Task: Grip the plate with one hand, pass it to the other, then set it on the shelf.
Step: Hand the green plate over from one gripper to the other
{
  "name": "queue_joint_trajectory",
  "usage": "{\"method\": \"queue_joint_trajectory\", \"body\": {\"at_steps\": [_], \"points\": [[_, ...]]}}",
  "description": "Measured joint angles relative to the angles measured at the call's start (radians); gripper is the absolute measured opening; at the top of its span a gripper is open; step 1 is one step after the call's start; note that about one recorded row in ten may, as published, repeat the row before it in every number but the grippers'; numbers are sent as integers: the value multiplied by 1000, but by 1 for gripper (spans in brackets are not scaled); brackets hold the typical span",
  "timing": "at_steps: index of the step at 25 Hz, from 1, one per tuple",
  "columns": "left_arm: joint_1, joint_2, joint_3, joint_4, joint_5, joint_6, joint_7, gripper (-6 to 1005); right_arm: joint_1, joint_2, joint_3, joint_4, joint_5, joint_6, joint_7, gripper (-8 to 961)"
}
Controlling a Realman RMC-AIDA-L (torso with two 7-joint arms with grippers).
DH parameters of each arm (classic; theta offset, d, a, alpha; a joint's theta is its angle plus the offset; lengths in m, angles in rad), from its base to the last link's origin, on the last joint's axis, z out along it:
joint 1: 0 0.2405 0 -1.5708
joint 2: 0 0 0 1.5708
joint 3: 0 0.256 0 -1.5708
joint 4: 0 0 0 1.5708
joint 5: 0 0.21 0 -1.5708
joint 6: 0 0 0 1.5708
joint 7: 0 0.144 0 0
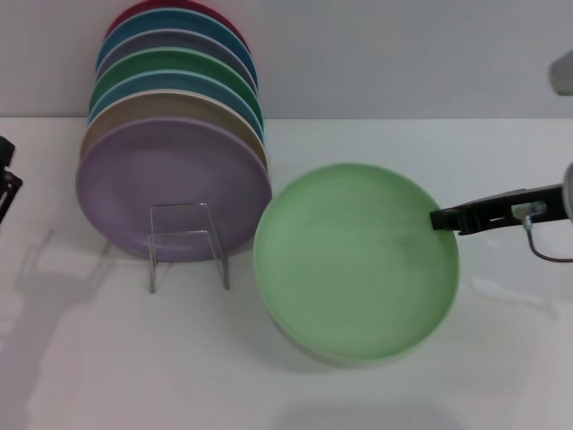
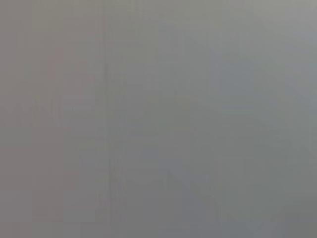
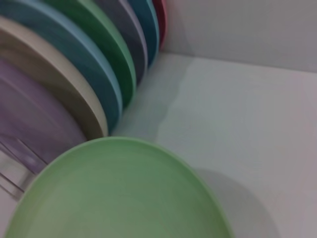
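Plate: the light green plate (image 1: 356, 262) is held above the bench (image 1: 501, 358), just beside the rack (image 1: 188, 244), on the side away from the stacked plates (image 1: 175, 134).
Right pincer: the right pincer (image 1: 440, 219) is closed on the plate's rim at the edge farthest from the rack; the plate hangs from this single grip.
Left pincer: the left pincer (image 1: 7, 179) sits well apart from the rack, at the far side from the plate; it is open, and its wrist view shows only plain grey.
Rack: the metal wire front frame stands before the lilac plate (image 1: 170, 184), which leans upright with the rest of the row.
Risk 1: a one-edge grip may let the plate tilt or slip during the handover.
Risk 2: the near rim may strike the lilac plate or the frame and shift the row.
Surface: white, smooth, matte bench; shadows fall beside the rack.
Room: a plain pale wall (image 1: 403, 54) rises behind the rack.
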Motion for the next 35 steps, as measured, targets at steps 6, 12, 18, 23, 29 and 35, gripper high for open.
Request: {"method": "queue_joint_trajectory", "body": {"at_steps": [6, 12, 18, 23, 29, 35], "points": [[72, 13, 40, -164, 7, 7, -7, 858, -68, 1, 81, 6, 89, 17, -72, 18], [152, 190, 213, -611, 11, -420, -109, 857, -217, 4, 122, 59, 340, -111, -333, 18], [212, 398, 295, -1176, 12, -1011, -138, 857, -264, 6, 183, -65, 577, -144, -632, 17], [162, 484, 311, -1524, 11, -1535, -145, 857, -239, 3, 211, -152, 618, -146, -753, 17], [35, 350, 276, -1727, -32, -2137, 67, 857, -203, 1, 215, -186, 624, -136, -831, 19], [37, 26, 69, -1725, -256, -2466, 598, 857, -181, 3, 196, -204, 625, -123, -871, 22]]}}
